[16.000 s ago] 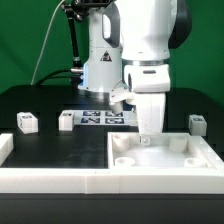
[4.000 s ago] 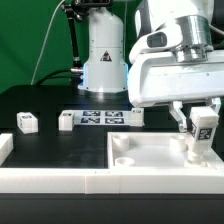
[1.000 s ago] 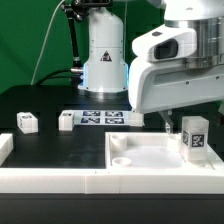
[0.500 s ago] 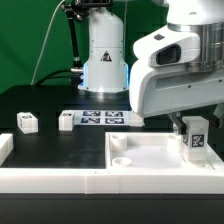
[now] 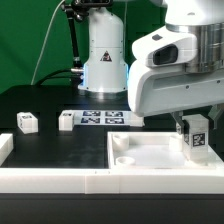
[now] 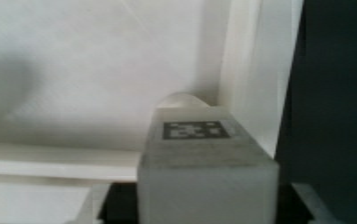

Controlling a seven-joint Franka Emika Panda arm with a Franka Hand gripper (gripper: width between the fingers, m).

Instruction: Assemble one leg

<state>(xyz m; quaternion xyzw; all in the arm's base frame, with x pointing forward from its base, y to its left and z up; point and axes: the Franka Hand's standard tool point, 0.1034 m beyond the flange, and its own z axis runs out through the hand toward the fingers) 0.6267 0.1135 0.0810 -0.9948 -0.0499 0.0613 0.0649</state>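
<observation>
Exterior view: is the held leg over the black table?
No, the leg is held above the white tray, near its corner.

The leg (image 6: pixel 196 165) sits over a corner of the tray (image 6: pixel 86 70).

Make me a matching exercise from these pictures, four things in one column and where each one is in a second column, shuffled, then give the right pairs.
Things:
1. leg
2. marker board
3. tray
4. loose block

Places:
A. standing on the black table, at the exterior view's left, apart from the tray
B. held in the claw, over the tray's exterior-right corner
C. lying flat behind the tray
D. in the foreground, under the claw

Pairs: 1-B, 2-C, 3-D, 4-A
</observation>
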